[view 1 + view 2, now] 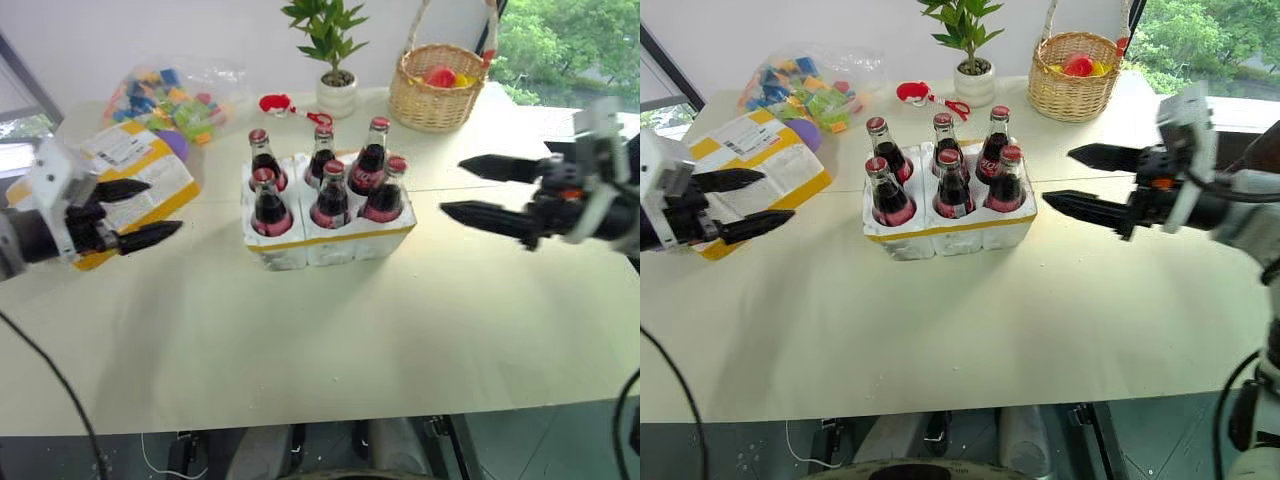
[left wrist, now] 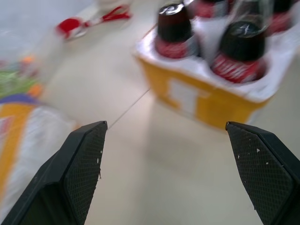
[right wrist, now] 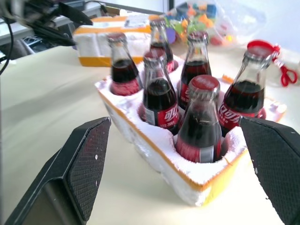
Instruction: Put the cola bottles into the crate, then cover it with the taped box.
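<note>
Now right gripper [image 1: 1065, 180] spread wide, empty, hovering just right of crate [image 1: 950, 232]. Left gripper [image 1: 745, 203] also wide apart, holding nothing, over edge of taped box [image 1: 765, 160] at table's [image 1: 940, 330] left. Crate sits mid-table, all six cola bottles [image 1: 953, 185] upright in wells. Taped box lies well left of crate, uncovered crate apart from it.

Both grippers [image 1: 135, 213] [image 1: 478, 190] (empty) agape
</note>
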`<action>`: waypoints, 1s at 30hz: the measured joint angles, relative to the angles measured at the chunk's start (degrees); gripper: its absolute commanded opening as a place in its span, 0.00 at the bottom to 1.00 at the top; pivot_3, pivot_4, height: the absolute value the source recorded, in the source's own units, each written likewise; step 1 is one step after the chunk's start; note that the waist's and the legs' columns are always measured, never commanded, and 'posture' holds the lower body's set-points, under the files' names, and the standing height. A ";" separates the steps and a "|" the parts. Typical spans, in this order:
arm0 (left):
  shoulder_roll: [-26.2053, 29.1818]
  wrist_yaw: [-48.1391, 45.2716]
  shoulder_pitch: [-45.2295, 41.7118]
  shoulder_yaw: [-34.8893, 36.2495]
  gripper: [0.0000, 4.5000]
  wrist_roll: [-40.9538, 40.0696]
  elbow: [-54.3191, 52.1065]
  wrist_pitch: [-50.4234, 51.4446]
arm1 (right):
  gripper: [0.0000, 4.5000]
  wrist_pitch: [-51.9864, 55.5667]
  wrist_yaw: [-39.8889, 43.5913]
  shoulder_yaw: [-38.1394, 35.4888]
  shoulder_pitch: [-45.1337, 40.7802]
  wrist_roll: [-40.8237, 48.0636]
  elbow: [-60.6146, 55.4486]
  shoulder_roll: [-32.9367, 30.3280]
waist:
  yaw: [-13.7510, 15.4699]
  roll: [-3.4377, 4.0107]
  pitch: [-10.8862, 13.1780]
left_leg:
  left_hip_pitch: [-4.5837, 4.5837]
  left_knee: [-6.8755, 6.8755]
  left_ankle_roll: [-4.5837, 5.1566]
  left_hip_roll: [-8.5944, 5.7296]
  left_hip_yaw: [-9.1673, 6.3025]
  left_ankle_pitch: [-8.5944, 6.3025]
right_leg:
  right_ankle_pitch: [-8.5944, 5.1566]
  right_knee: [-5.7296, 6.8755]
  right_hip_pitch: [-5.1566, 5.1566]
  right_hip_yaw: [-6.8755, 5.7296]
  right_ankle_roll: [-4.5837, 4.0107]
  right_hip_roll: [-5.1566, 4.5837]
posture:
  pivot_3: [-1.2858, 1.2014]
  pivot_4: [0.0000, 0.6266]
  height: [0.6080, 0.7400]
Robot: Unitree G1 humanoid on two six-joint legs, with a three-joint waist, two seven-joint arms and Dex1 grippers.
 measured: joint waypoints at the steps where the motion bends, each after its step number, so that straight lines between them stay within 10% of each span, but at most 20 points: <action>1: 0.74 0.55 3.02 1.12 0.94 2.64 0.03 -1.64 | 1.00 -0.02 0.47 -0.22 1.59 0.18 -0.37 -0.26 | -0.04 0.00 0.00 | -0.01 -0.01 0.02 0.00 0.03 -0.01 | 0.00 -0.02 -0.01 0.01 0.00 -0.02 | 0.52 0.24 0.94; 10: 2.93 10.67 26.06 7.87 0.94 31.16 12.10 -18.70 | 1.00 -1.49 1.76 -1.70 5.63 0.98 0.02 -0.79 | 0.39 0.01 0.00 | -0.05 -0.10 -0.08 0.02 0.15 -0.15 | -0.10 -0.10 -0.06 0.05 -0.18 -0.11 | 0.52 0.24 0.94; 30: -1.69 48.28 -11.66 -26.21 0.94 56.89 63.76 -49.06 | 1.00 -4.85 2.10 1.22 3.01 -0.32 4.07 -1.17 | 1.31 -0.11 -0.07 | -0.13 -0.02 -0.05 -0.03 0.31 -0.14 | 0.04 0.12 -0.24 -0.02 0.02 -0.18 | 0.52 0.24 0.94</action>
